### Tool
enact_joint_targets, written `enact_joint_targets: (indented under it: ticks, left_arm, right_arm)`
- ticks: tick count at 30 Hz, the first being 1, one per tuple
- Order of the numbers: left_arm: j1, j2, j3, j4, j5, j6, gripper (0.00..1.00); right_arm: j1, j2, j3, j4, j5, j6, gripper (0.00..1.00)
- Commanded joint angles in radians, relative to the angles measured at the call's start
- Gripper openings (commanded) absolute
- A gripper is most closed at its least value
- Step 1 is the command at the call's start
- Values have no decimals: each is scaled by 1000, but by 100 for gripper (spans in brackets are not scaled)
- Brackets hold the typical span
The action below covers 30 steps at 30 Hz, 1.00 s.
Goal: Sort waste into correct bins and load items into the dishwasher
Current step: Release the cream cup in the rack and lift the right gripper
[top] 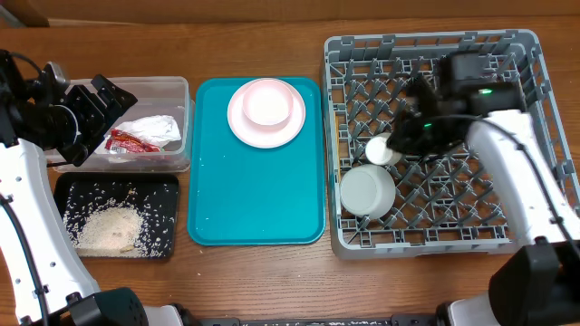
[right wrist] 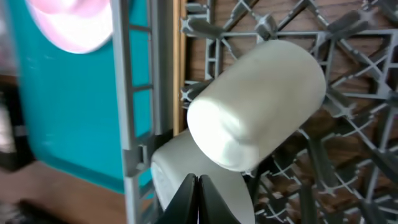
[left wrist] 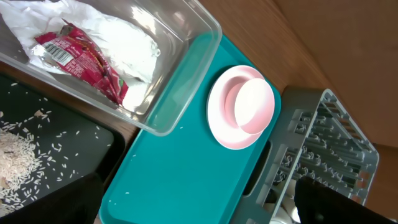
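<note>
At the table's left edge, the left gripper [top: 101,122] hung over the clear tub [top: 184,127] with its fingers spread wide and nothing between them. The red wrapper [top: 131,142] and the napkin [top: 156,127] lay inside the tub. At the near-left corner the black tray [top: 165,192] held the rice grains [top: 109,228]. In the middle, the teal tray [top: 254,199] carried the pink plate [top: 237,125] with the pinkish bowl [top: 265,101] sitting on it. Toward the right edge, the dish rack [top: 426,41] held the grey-white bowl [top: 367,190], and the cream cup [top: 381,149] lay just beside it, apparently tipped on its side among the pegs. The right gripper [right wrist: 198,190] was pressed fully closed just beside the cup, gripping nothing.

The step looked like working at the cup with the right gripper. Doing that well meant keeping the right gripper clear of the pegs and handling the cup gently, since it could roll. The bowl should come off the plate first, pinched at its rim.
</note>
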Motion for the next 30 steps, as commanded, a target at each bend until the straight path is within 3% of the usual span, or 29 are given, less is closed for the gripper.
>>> enact_joint_targets:
  ticks: [1, 11, 17, 30]
  left_arm:
    - [-1, -19, 15, 2, 0, 12, 100]
    - [-1, -19, 15, 2, 0, 12, 100]
    - [-1, -19, 15, 2, 0, 12, 100]
    - [-1, -19, 15, 2, 0, 12, 100]
  right_arm:
    - [69, -12, -24, 18, 298, 112, 4]
    - [86, -12, -27, 72, 315, 166, 4]
    - [86, -12, -27, 72, 157, 166, 4]
    - [86, 37, -72, 97, 167, 165, 4]
